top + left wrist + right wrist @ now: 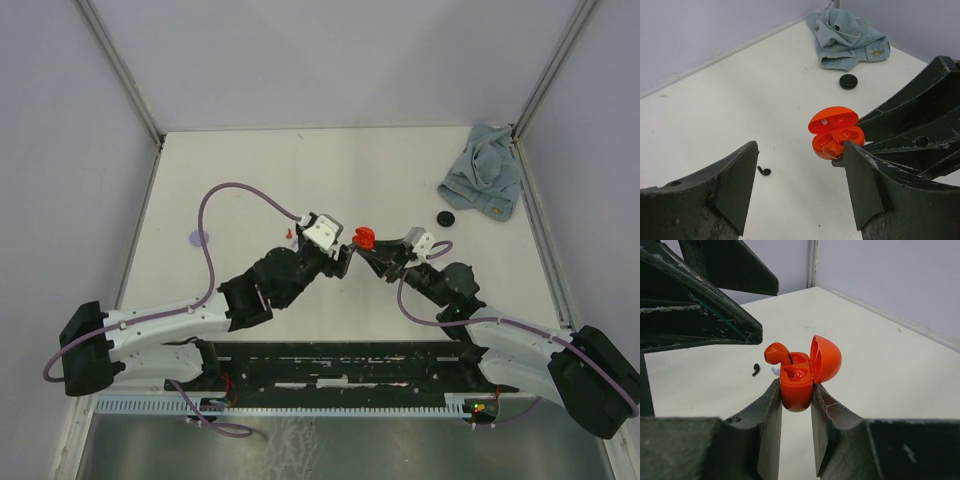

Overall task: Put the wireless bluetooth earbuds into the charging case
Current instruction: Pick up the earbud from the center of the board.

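The charging case [799, 377] is glossy red, its lid up, and my right gripper [796, 390] is shut on its body, holding it off the table. One red earbud [776, 352] sticks up out of the case's left slot, not fully seated. In the left wrist view the same case [836, 131] and earbud [831, 149] sit just past my right fingertip, while my left gripper [800, 185] is open and empty. A black earbud [763, 171] lies on the table. From above, the case [364, 238] hangs between my left gripper [343, 258] and right gripper [368, 248].
A crumpled blue cloth [483, 183] lies at the back right with a black disc [446, 219] beside it. A lilac disc [199, 238] sits at the left. A small red piece [290, 233] lies near the left wrist. Grey walls enclose the table.
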Controlling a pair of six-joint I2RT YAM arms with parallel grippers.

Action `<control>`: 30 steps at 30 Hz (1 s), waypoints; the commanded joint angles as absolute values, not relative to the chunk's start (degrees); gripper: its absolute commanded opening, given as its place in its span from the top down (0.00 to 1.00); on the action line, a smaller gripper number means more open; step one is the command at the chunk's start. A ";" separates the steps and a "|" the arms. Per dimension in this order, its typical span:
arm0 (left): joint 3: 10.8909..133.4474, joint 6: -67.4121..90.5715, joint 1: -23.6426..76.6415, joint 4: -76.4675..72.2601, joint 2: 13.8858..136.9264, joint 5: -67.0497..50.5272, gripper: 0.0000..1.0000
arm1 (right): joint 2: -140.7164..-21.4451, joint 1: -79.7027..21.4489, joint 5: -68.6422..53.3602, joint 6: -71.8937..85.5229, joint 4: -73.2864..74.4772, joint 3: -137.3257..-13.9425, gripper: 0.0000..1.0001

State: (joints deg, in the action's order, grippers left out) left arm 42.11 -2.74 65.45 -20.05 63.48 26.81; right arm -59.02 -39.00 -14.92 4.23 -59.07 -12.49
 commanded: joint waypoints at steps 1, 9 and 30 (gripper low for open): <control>46.64 1.69 65.65 -18.81 65.68 29.55 0.24 | -58.49 -39.25 -14.05 4.48 -61.68 -12.91 0.94; 47.49 1.98 65.32 -17.71 67.39 31.73 0.24 | -58.31 -39.22 -14.36 4.44 -61.35 -12.98 0.94; 46.65 12.11 53.33 -9.80 66.88 29.40 0.24 | -59.09 -39.22 -11.68 3.27 -59.32 -13.24 0.95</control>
State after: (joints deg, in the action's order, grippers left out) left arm 45.06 4.38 58.13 -13.34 67.44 30.72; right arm -59.02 -39.00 -14.20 4.16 -58.76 -12.49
